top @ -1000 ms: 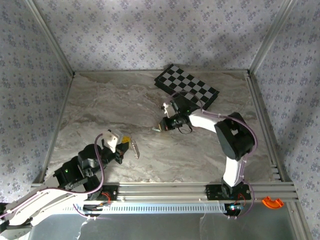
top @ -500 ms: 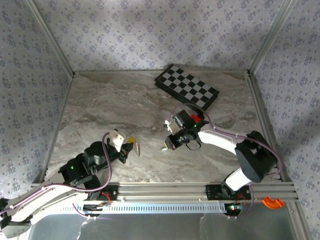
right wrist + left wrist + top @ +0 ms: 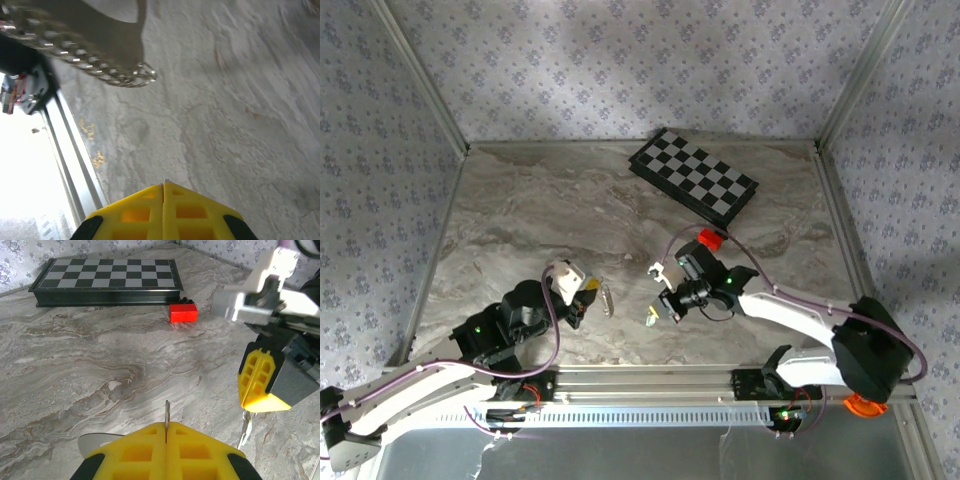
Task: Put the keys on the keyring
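My left gripper point(image 3: 591, 291) is shut on the keyring point(image 3: 608, 299), a thin grey wire loop that sticks out past the yellow pads. In the left wrist view the keyring point(image 3: 166, 413) shows edge-on, pinched between the closed jaws of that gripper point(image 3: 166, 429). My right gripper point(image 3: 663, 308) is a short way to its right, shut on a small pale key point(image 3: 650, 319) that hangs from its tip. The left wrist view has the right gripper's yellow fingers point(image 3: 256, 381) with the key point(image 3: 244, 429) dangling below. In its own view the right gripper point(image 3: 164, 186) is closed, with a tiny metal tip showing.
A chessboard point(image 3: 695, 176) lies at the back of the marble table. A small red block point(image 3: 709, 238) sits behind the right arm. The aluminium rail point(image 3: 650, 380) runs along the near edge, and an orange plastic piece point(image 3: 863, 405) rests at the front right.
The right arm has swung toward the front, carrying the key close to the left gripper. The left gripper has shifted right with the keyring. The red block is uncovered now.
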